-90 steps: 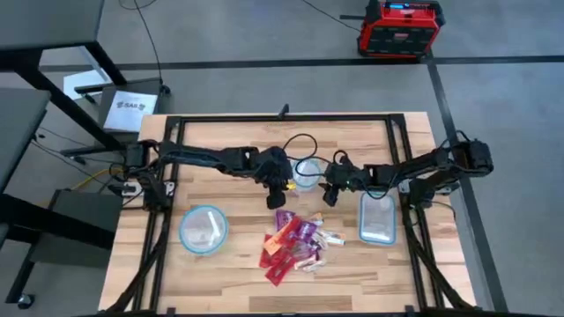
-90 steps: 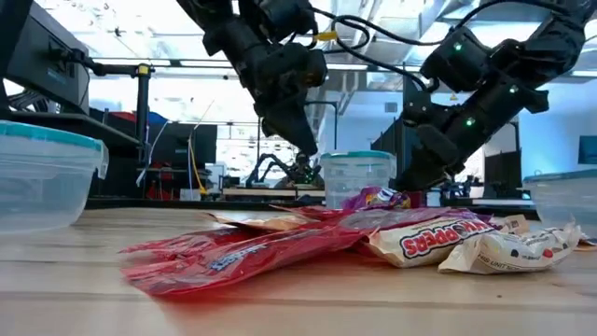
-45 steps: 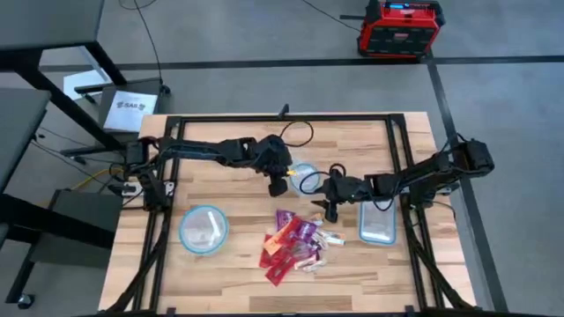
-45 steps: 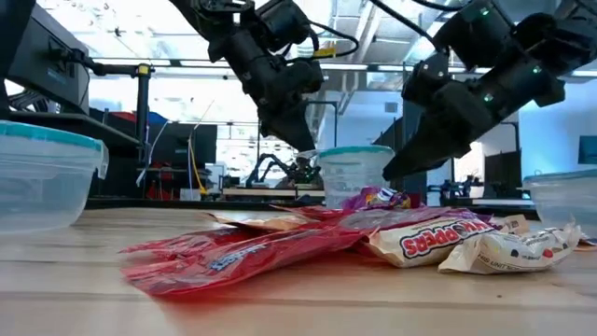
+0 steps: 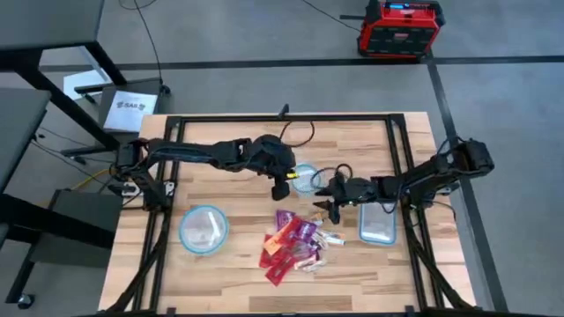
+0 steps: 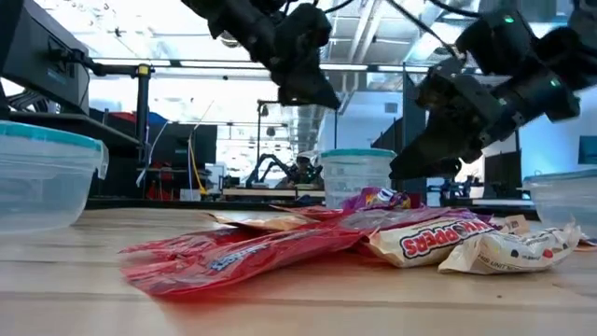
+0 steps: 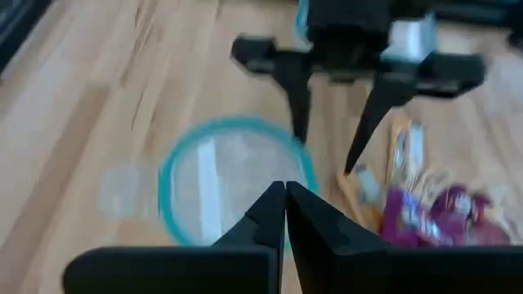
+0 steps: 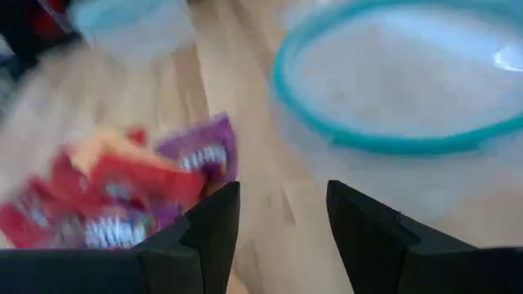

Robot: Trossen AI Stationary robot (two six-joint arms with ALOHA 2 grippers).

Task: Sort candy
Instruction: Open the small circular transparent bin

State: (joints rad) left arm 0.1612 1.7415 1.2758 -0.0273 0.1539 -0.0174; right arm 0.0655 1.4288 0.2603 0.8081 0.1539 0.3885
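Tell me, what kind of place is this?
Probably a robotics lab or workshop. Two dark robot arms, left gripper and right gripper, work over a wooden table holding candy on a bare grey floor, with another robot arm and equipment racks beyond.

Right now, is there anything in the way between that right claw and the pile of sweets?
Nothing visible. The right gripper, fingers open, hangs just beyond the candy pile's far edge; only bare table lies between them in its wrist view.
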